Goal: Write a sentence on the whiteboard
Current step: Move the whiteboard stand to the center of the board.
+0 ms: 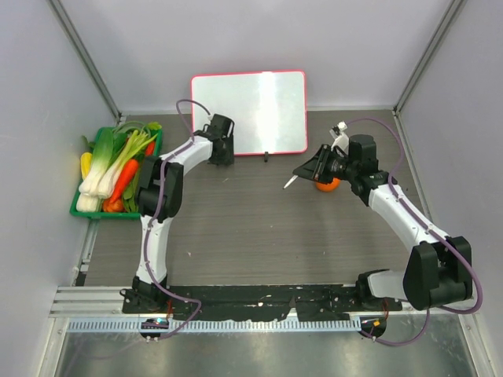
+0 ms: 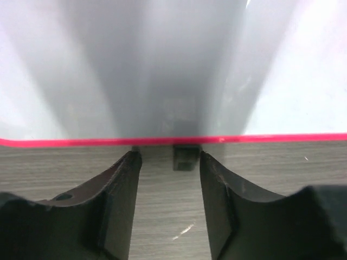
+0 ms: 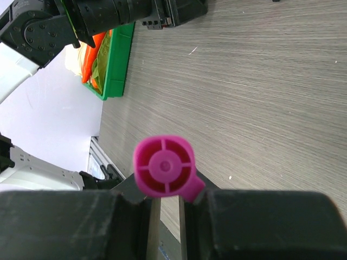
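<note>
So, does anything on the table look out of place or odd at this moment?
One thing: an orange round object lies alone, half hidden under the right arm, far from the green crate of vegetables. The whiteboard looks blank and undamaged.

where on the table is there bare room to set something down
Widest bare patch: table centre, in front of the whiteboard, between left arm and right arm. Smaller one: right of the whiteboard, beyond the right end effector. Crowded: green basket beside the left arm, orange object at the right end effector.
</note>
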### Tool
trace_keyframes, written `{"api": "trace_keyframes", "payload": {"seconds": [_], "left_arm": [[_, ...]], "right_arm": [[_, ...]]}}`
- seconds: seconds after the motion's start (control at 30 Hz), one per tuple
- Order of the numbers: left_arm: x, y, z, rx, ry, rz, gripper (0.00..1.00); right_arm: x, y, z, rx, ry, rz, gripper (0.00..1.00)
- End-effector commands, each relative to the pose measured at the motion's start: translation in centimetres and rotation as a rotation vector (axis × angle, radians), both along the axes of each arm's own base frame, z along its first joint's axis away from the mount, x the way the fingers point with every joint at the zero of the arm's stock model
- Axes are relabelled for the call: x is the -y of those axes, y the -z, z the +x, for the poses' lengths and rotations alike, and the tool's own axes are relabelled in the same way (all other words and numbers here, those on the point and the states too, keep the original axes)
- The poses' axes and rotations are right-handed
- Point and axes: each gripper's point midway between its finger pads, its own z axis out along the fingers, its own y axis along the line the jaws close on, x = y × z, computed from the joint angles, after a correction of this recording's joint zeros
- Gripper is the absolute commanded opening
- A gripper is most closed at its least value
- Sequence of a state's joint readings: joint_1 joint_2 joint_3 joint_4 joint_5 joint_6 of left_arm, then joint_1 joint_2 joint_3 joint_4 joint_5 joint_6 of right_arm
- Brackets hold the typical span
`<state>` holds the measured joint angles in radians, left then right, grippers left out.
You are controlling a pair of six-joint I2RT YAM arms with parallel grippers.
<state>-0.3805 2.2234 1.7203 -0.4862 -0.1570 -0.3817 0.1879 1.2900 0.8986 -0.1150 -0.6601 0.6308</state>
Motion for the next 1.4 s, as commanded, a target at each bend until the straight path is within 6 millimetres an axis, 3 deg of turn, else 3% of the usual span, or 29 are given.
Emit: {"api": "trace_keyframes", "payload": {"seconds": [0.0, 0.07, 0.2, 0.27, 0.6, 1.0, 1.1, 1.37], "left_arm": [[-0.3, 1.4, 1.4, 0.004, -0.006, -0.023, 0.46], [0.1, 1.8, 1.6, 0.002, 0.006, -0.036, 0.38], [0.3, 2.4, 1.4, -0.015, 0.017, -0.043, 0.07], [0.2, 2.7, 0.8, -0.024, 0.023, -0.046, 0.00], [0.3, 2.1, -4.1, -0.051, 0.016, -0.099, 0.00], [3.2, 3.9, -15.6, -0.111, 0.007, -0.047, 0.00], [3.4, 3.9, -18.5, -0.120, -0.017, -0.055, 0.00], [3.6, 1.9, -23.6, -0.087, -0.038, -0.099, 0.00]], "right_arm": [[-0.1, -0.7, 0.5, 0.048, -0.018, 0.007, 0.01], [-0.2, -0.5, 0.4, 0.041, -0.019, 0.009, 0.01], [-0.3, -0.2, 0.3, 0.029, -0.022, 0.018, 0.01], [-0.3, -0.3, 0.1, 0.031, -0.024, 0.018, 0.01], [0.2, -1.3, -0.9, 0.053, -0.008, 0.013, 0.01], [1.0, -2.8, -3.5, 0.090, 0.017, 0.003, 0.01], [1.3, -3.1, -4.3, 0.100, 0.025, 0.001, 0.01], [1.8, -3.4, -5.5, 0.110, 0.039, -0.010, 0.01]]}}
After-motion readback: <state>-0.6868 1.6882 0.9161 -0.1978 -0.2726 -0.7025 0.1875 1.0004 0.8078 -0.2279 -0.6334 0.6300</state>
